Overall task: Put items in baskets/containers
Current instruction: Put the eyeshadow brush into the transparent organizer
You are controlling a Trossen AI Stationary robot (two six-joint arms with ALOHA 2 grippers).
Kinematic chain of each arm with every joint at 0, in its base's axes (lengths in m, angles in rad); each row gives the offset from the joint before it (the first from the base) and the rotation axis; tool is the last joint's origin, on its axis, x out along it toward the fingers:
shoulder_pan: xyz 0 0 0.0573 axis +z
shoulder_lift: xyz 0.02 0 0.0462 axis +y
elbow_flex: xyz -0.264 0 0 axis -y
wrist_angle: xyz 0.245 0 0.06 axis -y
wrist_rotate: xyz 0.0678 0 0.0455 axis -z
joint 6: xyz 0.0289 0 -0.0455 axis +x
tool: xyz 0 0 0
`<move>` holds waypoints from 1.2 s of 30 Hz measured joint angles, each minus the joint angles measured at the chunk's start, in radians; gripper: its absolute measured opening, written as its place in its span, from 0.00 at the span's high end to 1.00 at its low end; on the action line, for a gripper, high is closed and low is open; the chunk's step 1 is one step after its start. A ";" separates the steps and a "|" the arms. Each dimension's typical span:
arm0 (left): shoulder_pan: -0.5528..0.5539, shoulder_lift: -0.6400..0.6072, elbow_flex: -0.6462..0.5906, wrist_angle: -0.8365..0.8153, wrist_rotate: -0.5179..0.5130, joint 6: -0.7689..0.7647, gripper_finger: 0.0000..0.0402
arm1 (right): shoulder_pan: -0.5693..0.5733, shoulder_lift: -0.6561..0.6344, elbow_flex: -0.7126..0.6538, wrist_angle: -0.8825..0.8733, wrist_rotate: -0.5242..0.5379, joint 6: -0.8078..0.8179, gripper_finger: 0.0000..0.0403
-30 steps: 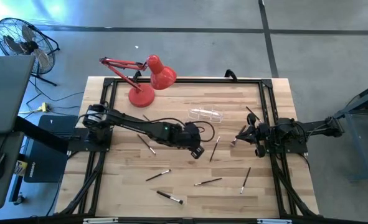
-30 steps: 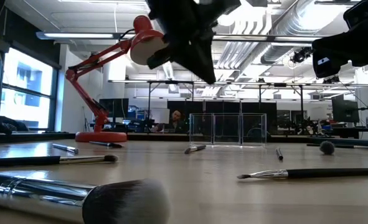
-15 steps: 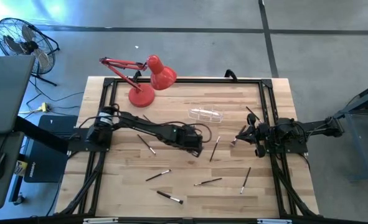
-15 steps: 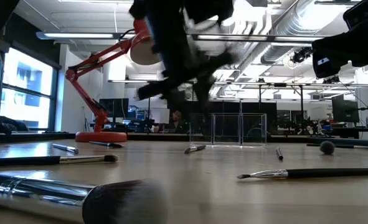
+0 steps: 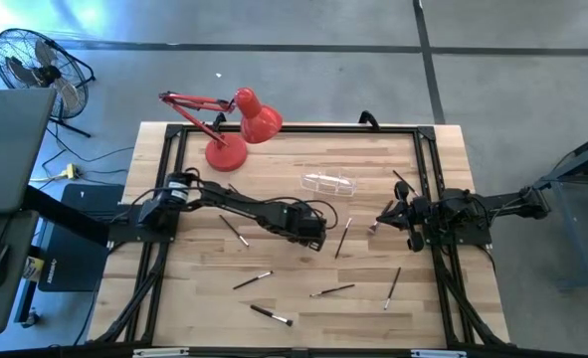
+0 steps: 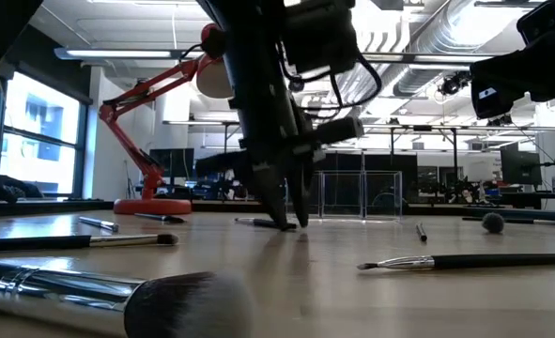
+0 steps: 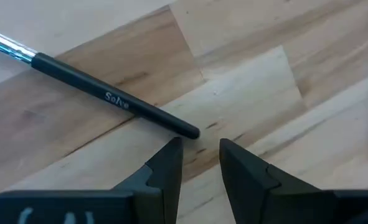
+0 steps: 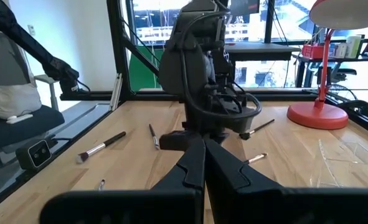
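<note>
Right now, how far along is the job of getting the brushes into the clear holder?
Nothing looks done: the clear holder shows no brush inside. In hand: the left gripper, open, is down at the table just short of the end of a dark-handled brush, not gripping it. The right gripper waits shut at the right edge. Left: every brush, all lying scattered on the table.

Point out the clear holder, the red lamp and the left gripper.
clear holder (image 5: 329, 183): high view, on its transparent body.
red lamp (image 5: 226, 154): high view, on its round base.
left gripper (image 7: 199, 158): left wrist view, midway between its open fingertips.
</note>
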 joint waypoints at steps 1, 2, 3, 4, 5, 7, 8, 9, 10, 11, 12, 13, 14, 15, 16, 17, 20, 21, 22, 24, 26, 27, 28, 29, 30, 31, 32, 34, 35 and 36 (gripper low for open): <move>0.001 0.000 0.002 0.012 0.012 0.000 0.73 | 0.000 0.000 0.000 0.000 0.000 0.000 1.00; 0.001 0.001 0.008 0.005 0.016 0.003 0.73 | 0.000 0.000 0.000 0.000 0.000 0.000 1.00; 0.001 0.001 0.017 -0.005 0.015 0.023 0.73 | 0.000 0.000 0.000 0.000 0.000 0.000 1.00; 0.001 0.003 0.029 -0.007 0.010 0.052 0.73 | 0.000 0.000 0.000 0.000 0.000 0.000 1.00; 0.001 0.004 0.046 -0.015 0.006 0.083 0.73 | 0.000 0.000 0.000 0.000 0.000 0.000 1.00; 0.001 0.004 0.093 -0.048 -0.004 0.149 0.73 | 0.000 0.001 0.000 0.000 0.000 0.000 1.00; 0.001 0.004 0.122 -0.071 -0.009 0.182 0.73 | 0.000 0.001 0.000 0.000 0.000 0.000 1.00; 0.001 0.003 0.155 -0.104 -0.012 0.215 0.73 | 0.000 0.001 0.000 0.000 0.000 0.000 1.00; 0.001 0.003 0.188 -0.137 -0.018 0.252 0.73 | 0.000 0.001 0.000 0.000 0.000 0.000 1.00; 0.001 0.003 0.221 -0.166 -0.029 0.288 0.73 | 0.000 0.001 0.000 0.000 0.000 0.000 1.00; 0.001 0.003 0.254 -0.196 -0.040 0.325 0.73 | 0.000 0.001 0.000 0.000 0.000 0.000 1.00; 0.001 0.002 0.282 -0.226 -0.058 0.367 0.73 | 0.000 0.001 0.000 0.000 0.000 0.000 1.00; 0.001 0.002 0.308 -0.258 -0.075 0.412 0.73 | 0.000 0.001 0.000 0.000 0.000 0.000 1.00; 0.001 0.002 0.331 -0.290 -0.094 0.464 0.73 | 0.000 0.001 0.000 0.000 0.000 0.000 1.00; 0.001 0.002 0.349 -0.320 -0.118 0.525 0.73 | 0.000 0.001 0.000 0.000 0.000 0.000 1.00; 0.001 0.002 0.365 -0.358 -0.137 0.587 0.73 | 0.000 0.001 0.000 0.000 0.000 0.000 1.00; 0.001 0.001 0.399 -0.474 -0.172 0.767 0.73 | 0.000 0.001 0.000 0.000 0.000 0.000 1.00; 0.002 0.000 0.400 -0.506 -0.174 0.816 0.73 | 0.000 0.001 0.000 0.000 0.000 0.000 1.00; 0.005 0.000 0.400 -0.541 -0.176 0.857 0.73 | 0.000 0.001 0.000 0.000 0.000 0.000 1.00; 0.010 0.000 0.396 -0.602 -0.164 0.910 0.73 | 0.000 0.001 0.000 0.000 0.000 0.000 1.00; 0.022 -0.001 0.373 -0.625 -0.139 0.939 0.73 | 0.000 0.001 0.000 0.000 0.000 0.000 1.00; 0.031 -0.002 0.349 -0.618 -0.118 0.953 0.73 | 0.000 0.001 0.000 0.000 0.000 0.000 1.00; 0.040 -0.002 0.322 -0.606 -0.096 0.969 0.73 | 0.000 0.001 0.000 0.000 0.000 0.000 1.00; 0.051 -0.001 0.295 -0.595 -0.070 0.985 0.73 | 0.000 0.001 0.000 0.000 0.000 0.000 1.00; 0.063 0.000 0.267 -0.582 -0.048 0.999 0.73 | 0.000 0.001 0.000 0.000 0.000 0.000 1.00; 0.073 0.000 0.242 -0.570 -0.029 1.013 0.73 | 0.000 0.001 0.000 0.000 0.000 0.000 1.00; 0.083 0.000 0.218 -0.565 -0.019 1.026 0.73 | 0.000 0.001 0.000 0.000 0.000 0.000 1.00; 0.100 0.000 0.174 -0.568 -0.016 1.058 0.73 | 0.000 0.001 0.000 0.000 0.000 0.000 1.00; 0.107 0.000 0.156 -0.569 -0.011 1.079 0.73 | 0.000 0.001 0.000 0.000 0.000 0.000 1.00; 0.113 0.000 0.141 -0.563 -0.002 1.101 0.73 | 0.000 0.001 0.000 0.000 0.000 0.000 1.00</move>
